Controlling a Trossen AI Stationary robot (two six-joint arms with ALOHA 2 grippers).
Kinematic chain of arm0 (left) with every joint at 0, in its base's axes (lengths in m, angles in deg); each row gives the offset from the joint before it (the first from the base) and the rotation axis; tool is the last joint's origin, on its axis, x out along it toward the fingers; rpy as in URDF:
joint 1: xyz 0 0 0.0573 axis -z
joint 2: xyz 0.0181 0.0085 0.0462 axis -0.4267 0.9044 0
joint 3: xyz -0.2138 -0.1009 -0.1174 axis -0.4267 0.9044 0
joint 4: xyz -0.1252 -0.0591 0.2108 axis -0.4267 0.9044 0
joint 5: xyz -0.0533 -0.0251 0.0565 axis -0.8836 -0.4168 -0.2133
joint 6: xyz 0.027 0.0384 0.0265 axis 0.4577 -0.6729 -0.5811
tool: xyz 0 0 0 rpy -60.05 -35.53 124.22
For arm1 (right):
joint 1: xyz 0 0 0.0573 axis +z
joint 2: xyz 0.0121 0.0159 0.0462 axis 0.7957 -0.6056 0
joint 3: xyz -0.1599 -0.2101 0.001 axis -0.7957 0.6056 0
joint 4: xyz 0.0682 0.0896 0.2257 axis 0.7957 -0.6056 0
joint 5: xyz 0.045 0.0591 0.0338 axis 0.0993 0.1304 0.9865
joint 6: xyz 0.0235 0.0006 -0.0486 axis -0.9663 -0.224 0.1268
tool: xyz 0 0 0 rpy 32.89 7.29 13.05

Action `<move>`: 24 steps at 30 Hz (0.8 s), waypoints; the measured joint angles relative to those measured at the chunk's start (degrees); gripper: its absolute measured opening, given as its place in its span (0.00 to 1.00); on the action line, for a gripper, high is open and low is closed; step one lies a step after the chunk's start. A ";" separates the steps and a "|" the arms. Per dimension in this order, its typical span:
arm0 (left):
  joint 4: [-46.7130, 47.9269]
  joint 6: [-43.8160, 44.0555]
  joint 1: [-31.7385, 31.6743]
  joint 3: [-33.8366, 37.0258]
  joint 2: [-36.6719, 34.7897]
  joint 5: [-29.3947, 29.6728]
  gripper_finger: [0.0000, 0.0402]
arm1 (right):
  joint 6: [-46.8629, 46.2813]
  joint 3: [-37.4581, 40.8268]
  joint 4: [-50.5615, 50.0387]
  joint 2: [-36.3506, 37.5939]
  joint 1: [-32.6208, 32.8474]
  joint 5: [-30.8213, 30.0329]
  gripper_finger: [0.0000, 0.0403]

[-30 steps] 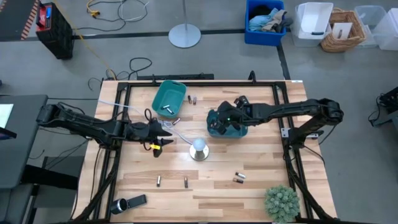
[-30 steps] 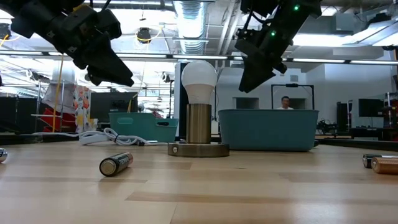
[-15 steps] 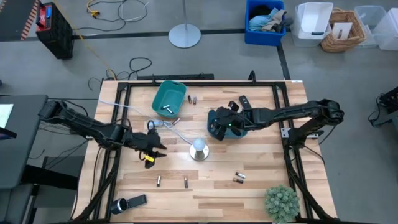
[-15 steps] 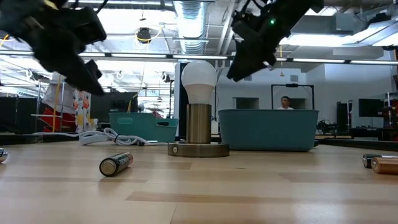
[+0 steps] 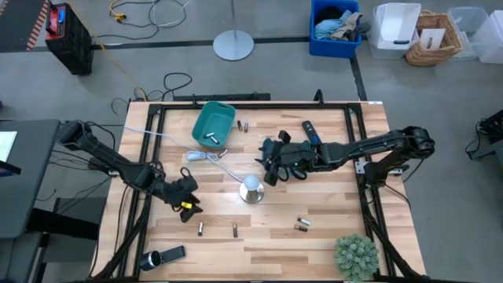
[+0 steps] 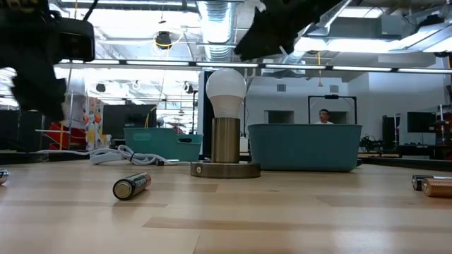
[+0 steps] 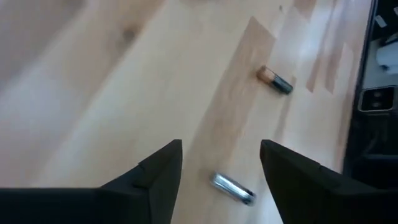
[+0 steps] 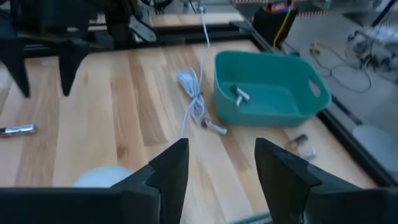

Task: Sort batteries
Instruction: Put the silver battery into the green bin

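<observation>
Two batteries lie nearest the left gripper, whose fingers stand apart with nothing between them: a silvery battery just ahead of the fingertips and a copper-ended battery farther along the plank. Judged from this, the round cells could roll off if a finger clips one end instead of straddling it, and the gripper's descent could pin the silvery one against the wood rather than catch it. Other batteries rest near the front edge and toward the plant side.

Mid-desk, the right gripper hangs spread and empty beside the lamp; a low sweep there could knock the bulb or snag the white cable. Beyond it sits a teal bin with batteries inside and more lying loose just outside it.

The desk is pale wood planking in a black frame. A potted plant sits at one corner. Farther out, grey floor, storage boxes and a lit workshop.
</observation>
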 joint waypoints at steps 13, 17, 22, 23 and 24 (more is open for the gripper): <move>17.29 22.20 5.14 -16.57 21.39 -2.60 0.55 | 5.32 -0.02 6.29 -0.39 1.87 0.02 0.49; 20.31 23.77 5.47 -23.24 27.68 -2.82 0.55 | 5.88 -0.02 6.11 -0.39 2.03 0.00 0.49; 23.78 26.22 5.71 -29.11 33.77 -4.12 0.55 | 5.62 -0.02 4.61 -0.39 3.14 0.00 0.49; 25.10 26.97 5.92 -29.91 34.82 -4.41 0.55 | 5.40 -0.02 4.33 -0.39 3.53 0.00 0.49; 26.28 27.86 6.17 -30.63 35.66 -4.78 0.55 | 5.38 -0.02 4.30 -0.39 4.01 0.00 0.49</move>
